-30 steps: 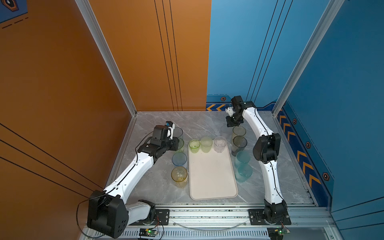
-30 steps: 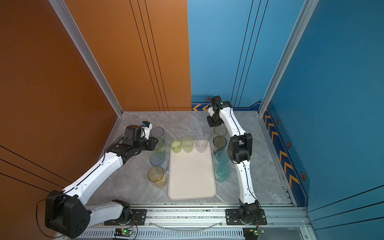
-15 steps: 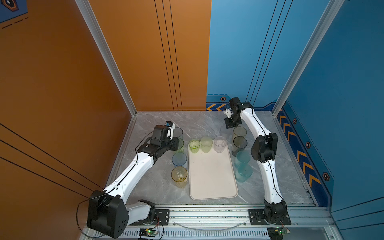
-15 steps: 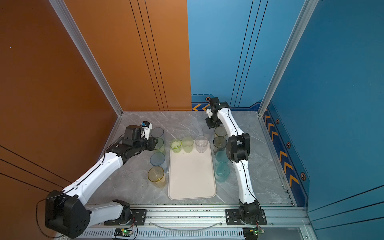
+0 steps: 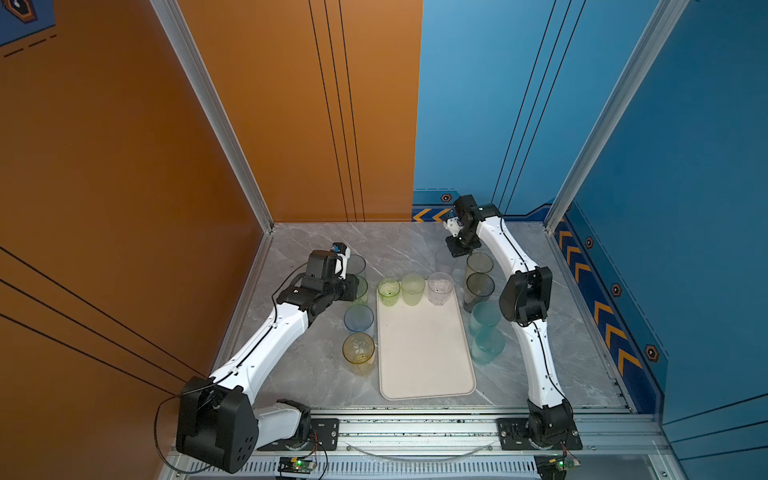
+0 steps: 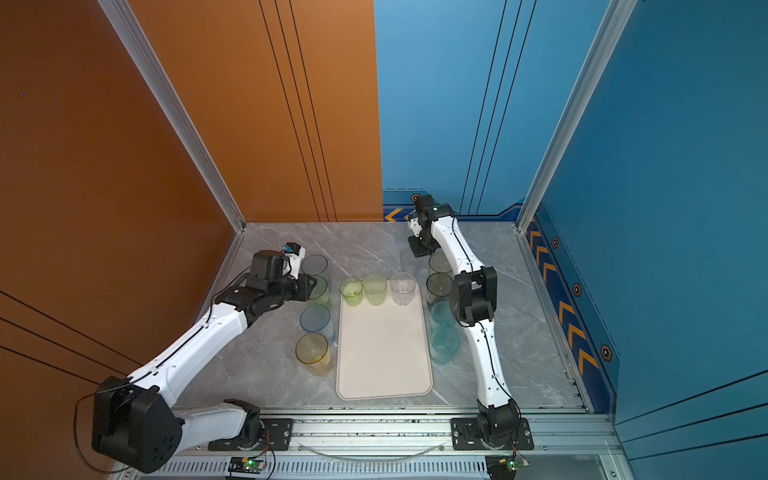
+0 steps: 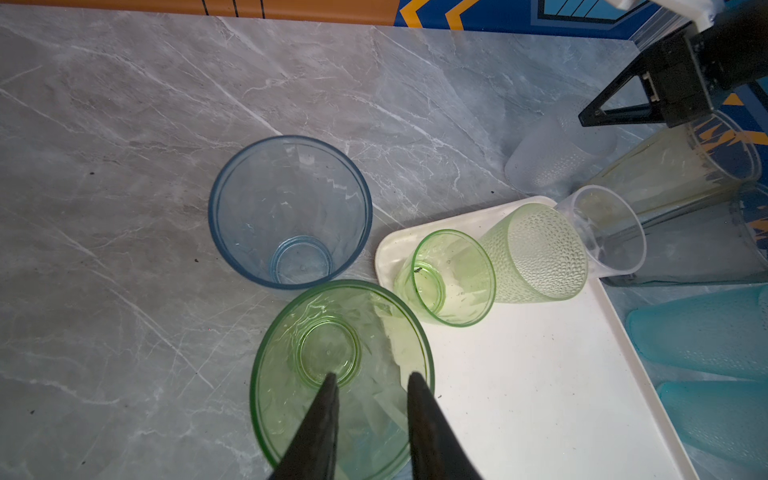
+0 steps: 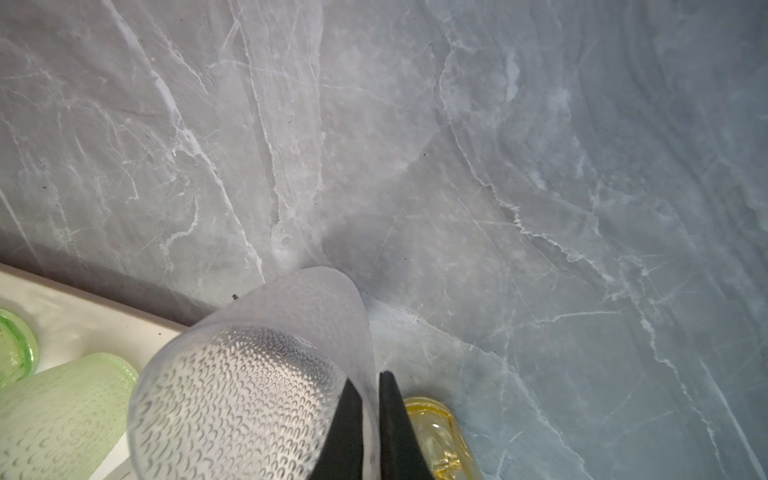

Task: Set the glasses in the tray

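Note:
The cream tray (image 5: 424, 353) (image 6: 382, 353) lies in the middle of the table. At its far end stand a small green glass (image 5: 388, 291), a frosted green glass (image 5: 412, 289) and a clear glass (image 5: 439, 288). Just beyond that end, on the table, stands a frosted clear glass (image 5: 445, 261) (image 8: 249, 395). My right gripper (image 5: 457, 249) (image 8: 370, 382) is shut on its wall, one finger inside and one outside. My left gripper (image 7: 371, 376) is open, with both fingers over the mouth of a wide green glass (image 7: 291, 374) (image 5: 360, 289) left of the tray.
Left of the tray stand a bluish-grey glass (image 5: 356, 264) (image 7: 291, 212), a blue glass (image 5: 358, 318) and a yellow glass (image 5: 359, 351). Right of it stand a yellowish glass (image 5: 479, 264), a smoky glass (image 5: 480, 286) and two teal glasses (image 5: 485, 316) (image 5: 488, 347), close to the right arm.
The right jaws have closed onto the frosted clear glass's wall, and that wrist has shifted slightly left. The left arm and the other glasses have not moved.

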Controlling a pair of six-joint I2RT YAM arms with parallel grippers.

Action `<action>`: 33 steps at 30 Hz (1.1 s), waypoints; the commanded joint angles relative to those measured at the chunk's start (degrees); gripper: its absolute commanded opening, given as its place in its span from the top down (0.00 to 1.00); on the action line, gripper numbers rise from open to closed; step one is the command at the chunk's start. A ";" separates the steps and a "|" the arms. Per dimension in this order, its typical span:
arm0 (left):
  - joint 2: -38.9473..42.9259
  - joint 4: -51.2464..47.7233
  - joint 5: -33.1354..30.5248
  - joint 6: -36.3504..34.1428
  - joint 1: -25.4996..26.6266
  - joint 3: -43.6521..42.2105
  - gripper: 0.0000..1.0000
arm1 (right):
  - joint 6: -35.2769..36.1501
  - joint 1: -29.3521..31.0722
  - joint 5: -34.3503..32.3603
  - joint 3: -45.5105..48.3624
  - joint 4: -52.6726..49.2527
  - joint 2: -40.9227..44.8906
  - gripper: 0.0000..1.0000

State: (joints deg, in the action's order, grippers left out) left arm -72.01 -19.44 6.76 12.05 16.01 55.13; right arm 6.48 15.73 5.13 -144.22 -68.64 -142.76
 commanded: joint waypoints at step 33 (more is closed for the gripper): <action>4.41 -2.75 -3.93 -2.25 2.92 2.65 0.70 | -2.70 4.81 -6.29 -0.13 5.80 15.41 1.00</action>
State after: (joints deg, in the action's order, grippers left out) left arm -69.12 -20.73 4.51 11.18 18.15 55.44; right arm 4.67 19.97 0.08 -144.57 -63.83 -131.00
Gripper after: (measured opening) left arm 0.299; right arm 0.048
